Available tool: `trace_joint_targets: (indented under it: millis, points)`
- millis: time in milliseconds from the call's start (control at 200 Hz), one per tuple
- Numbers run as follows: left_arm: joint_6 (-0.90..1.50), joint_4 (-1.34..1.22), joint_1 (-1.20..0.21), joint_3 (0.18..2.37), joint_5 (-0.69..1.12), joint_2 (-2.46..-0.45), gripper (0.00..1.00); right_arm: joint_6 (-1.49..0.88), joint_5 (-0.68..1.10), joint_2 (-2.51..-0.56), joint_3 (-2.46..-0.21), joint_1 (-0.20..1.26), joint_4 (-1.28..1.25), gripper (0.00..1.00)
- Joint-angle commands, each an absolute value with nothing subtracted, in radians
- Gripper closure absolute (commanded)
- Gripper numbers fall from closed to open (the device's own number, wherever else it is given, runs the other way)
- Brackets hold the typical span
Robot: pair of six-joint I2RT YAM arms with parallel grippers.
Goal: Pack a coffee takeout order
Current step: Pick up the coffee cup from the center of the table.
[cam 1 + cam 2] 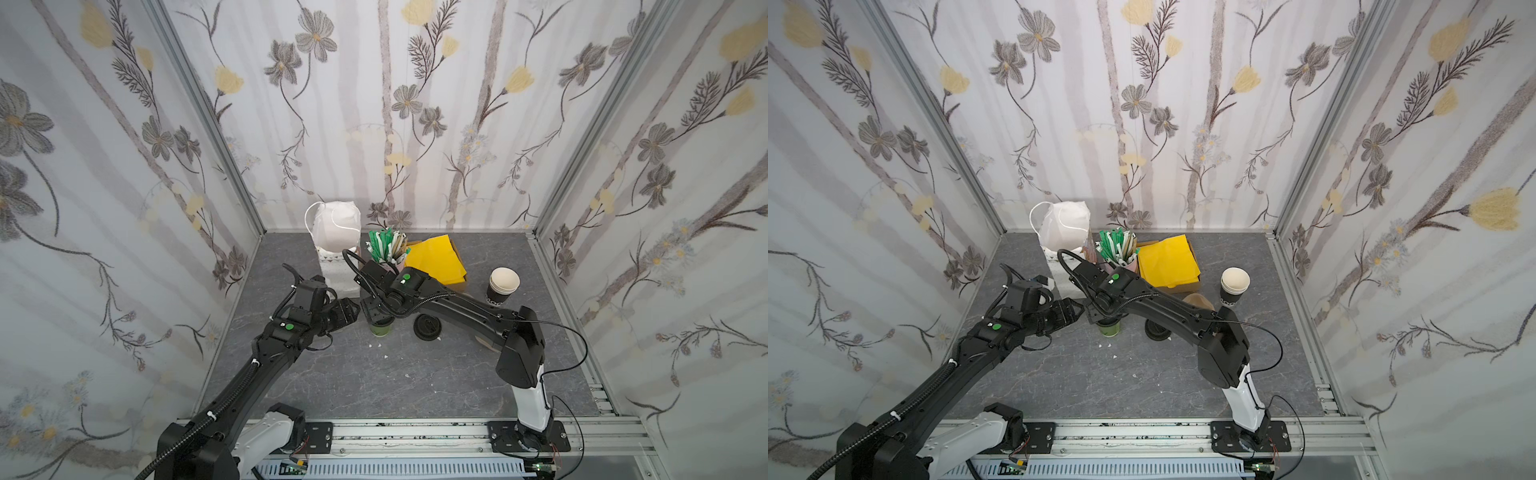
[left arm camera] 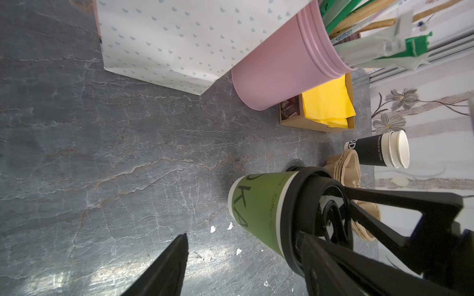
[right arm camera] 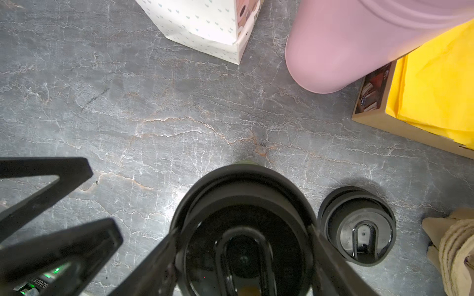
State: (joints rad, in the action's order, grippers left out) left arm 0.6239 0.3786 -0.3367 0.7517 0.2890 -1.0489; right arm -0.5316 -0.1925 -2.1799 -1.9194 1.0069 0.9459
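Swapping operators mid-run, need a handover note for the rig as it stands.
Left hand: open, empty, beside the green cup.
Right hand: above the cup, fingers either side of its black lid; grip unclear.
Yellow napkins in their box, tan sticks in the pink cup.
Done: lid on cup.
To do: cup, napkin, stick to pack, presumably into the white bag.

Both top views look steeply down over my whole worktop point(image 1: 374, 374), while each wrist camera peers close past its jaws, both catching the green cup point(image 2: 259, 210).
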Motion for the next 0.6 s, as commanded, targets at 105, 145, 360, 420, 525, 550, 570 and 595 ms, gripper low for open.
trace_joint_targets:
  millis: [105, 145, 360, 420, 525, 550, 570, 595]
  points:
    - [0.596, 0.374, -0.343, 0.803, 0.279, -1.082, 0.29, -0.565, -0.221, -2.116, -1.897, 0.997, 0.976, 0.27]
    - [0.590, 0.374, -0.351, 0.820, 0.276, -1.094, 0.29, -0.574, -0.219, -2.097, -1.886, 0.994, 0.977, 0.27]
    - [0.519, 0.374, -0.450, 0.936, 0.216, -1.169, 0.30, -0.632, -0.219, -1.962, -1.794, 0.963, 1.005, 0.27]
    - [0.502, 0.373, -0.493, 0.972, 0.186, -1.196, 0.30, -0.651, -0.222, -1.908, -1.748, 0.949, 1.005, 0.27]
    - [0.470, 0.373, -0.564, 1.036, 0.144, -1.250, 0.30, -0.683, -0.221, -1.805, -1.649, 0.913, 1.007, 0.27]
    - [0.464, 0.373, -0.581, 1.051, 0.134, -1.254, 0.30, -0.691, -0.221, -1.780, -1.624, 0.904, 1.007, 0.27]
    - [0.458, 0.371, -0.593, 1.062, 0.126, -1.276, 0.30, -0.697, -0.220, -1.760, -1.604, 0.896, 1.006, 0.27]
    - [0.448, 0.371, -0.609, 1.078, 0.118, -1.293, 0.30, -0.705, -0.221, -1.735, -1.578, 0.887, 1.006, 0.27]
